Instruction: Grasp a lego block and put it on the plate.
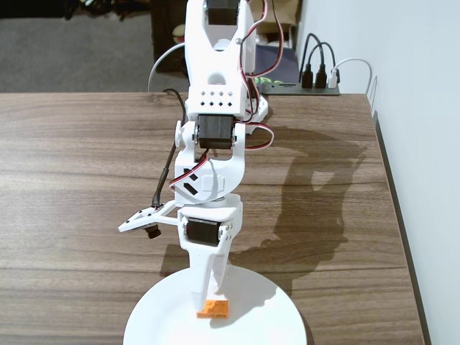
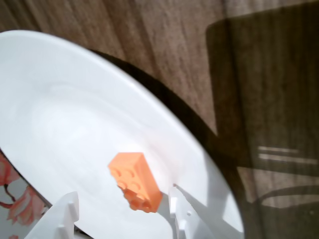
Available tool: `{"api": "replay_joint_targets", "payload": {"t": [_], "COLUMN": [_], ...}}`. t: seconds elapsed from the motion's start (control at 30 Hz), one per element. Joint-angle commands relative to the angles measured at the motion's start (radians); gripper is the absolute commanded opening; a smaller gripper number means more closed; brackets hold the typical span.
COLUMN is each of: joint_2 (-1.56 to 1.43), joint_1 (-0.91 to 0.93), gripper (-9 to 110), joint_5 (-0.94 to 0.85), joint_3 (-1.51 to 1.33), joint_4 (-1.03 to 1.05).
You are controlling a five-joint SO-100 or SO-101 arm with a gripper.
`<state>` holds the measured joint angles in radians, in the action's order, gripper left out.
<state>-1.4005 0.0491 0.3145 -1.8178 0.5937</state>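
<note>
The orange lego block (image 1: 214, 307) lies on the white plate (image 1: 248, 320) at the table's front edge, near the plate's middle. My white gripper (image 1: 208, 293) points down right over the block, fingertips just above it. In the wrist view the block (image 2: 135, 181) sits on the plate (image 2: 75, 114) between my two fingers, close to the right finger (image 2: 182, 209) and well apart from the left one (image 2: 67, 209). The gripper (image 2: 123, 194) is open and does not hold the block.
The plate rests on a dark wooden table (image 1: 86, 180). A power strip with plugs (image 1: 316, 79) lies at the back right by the white wall. A floral-patterned surface (image 2: 10, 199) shows under the plate's left rim.
</note>
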Motion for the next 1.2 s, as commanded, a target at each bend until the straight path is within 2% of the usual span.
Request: {"api": "replay_joint_targets", "payload": {"t": [0.0,0.23,0.3,0.4,0.53,0.9,1.17], "joint_2": [-0.041,-0.196,-0.250,-0.337,-0.463,-0.804,-1.054], "joint_1": [-0.003,-0.009,-0.012,-0.014,-0.018,-0.026,-0.061], "gripper": [24,23,18,4,1,1,1], "joint_5": [-0.006,-0.006,-0.014,-0.032,-0.089,-0.305,-0.348], "joint_3": [0.051,0.028,0.002,-0.063,-0.187,-0.515,-0.764], "joint_4": [0.026,0.152,0.164,0.164,0.158,0.130,0.140]}}
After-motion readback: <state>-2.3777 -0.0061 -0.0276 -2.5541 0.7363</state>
